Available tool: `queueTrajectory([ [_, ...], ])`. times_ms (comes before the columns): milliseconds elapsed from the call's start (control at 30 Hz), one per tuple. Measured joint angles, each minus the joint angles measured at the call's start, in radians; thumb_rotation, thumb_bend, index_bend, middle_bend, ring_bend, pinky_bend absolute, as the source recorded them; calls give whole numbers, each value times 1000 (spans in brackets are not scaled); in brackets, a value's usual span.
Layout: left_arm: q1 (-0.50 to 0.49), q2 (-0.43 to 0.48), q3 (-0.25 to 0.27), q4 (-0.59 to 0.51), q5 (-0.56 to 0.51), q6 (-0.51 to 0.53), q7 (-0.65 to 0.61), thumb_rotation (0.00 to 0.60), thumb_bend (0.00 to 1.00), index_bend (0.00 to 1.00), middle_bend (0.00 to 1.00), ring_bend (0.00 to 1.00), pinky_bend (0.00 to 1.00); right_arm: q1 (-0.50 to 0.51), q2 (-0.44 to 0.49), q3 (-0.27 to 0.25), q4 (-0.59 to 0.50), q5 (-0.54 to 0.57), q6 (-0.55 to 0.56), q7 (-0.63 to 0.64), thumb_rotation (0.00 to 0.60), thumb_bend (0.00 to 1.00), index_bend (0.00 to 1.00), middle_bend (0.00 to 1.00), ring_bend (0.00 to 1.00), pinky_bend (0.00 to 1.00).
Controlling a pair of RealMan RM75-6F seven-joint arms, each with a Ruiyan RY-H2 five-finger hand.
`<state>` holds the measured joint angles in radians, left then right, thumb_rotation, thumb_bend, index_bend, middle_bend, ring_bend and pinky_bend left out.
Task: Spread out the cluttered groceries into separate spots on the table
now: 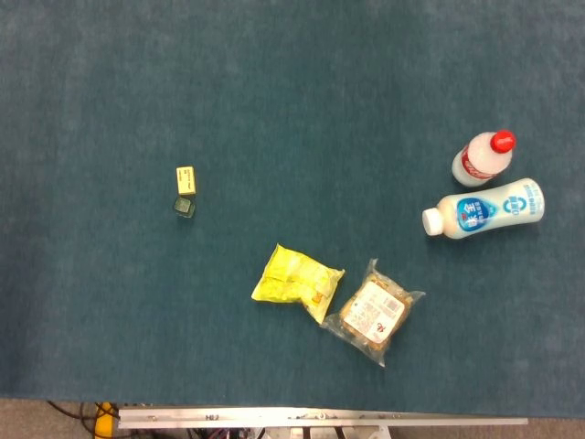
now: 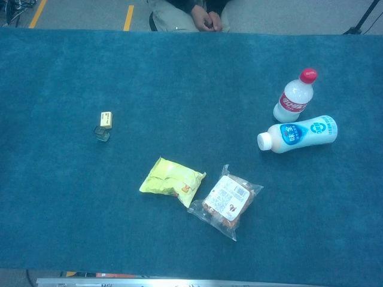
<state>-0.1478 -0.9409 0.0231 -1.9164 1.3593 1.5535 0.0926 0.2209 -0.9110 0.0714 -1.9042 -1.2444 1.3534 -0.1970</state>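
teal table (image 1: 292,82), bottles (image 1: 483,210), snack packs (image 1: 296,282)

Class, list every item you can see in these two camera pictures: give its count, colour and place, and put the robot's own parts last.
Red-capped white plastic bottle: one, white with red label, upright, far right.
White plastic bottle with blue label: one, lying on its side, just in front of the red-capped one.
Yellow snack packet: one, centre front.
Clear plastic bag of brown food: one, beside the yellow packet.
Small yellow box: one, left.
Small dark cube: one, next to the box.
Blue cloth table: one.
Person's clasped hands: far edge, chest view.
Robot hands: not in view.
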Motion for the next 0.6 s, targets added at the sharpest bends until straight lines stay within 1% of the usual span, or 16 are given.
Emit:
queueTrajectory([
  [267, 28, -1, 2, 15, 28, -4, -11, 600, 358, 229, 69, 0, 27, -17, -2, 0, -13, -1, 8, -13, 600, 204, 72, 276, 192, 387],
  [600, 27, -13, -21, 24, 27, -40, -4, 600, 357, 229, 69, 0, 27, -22, 5, 9, -22, 13, -4, -10, 600, 204, 72, 276, 191, 387],
])
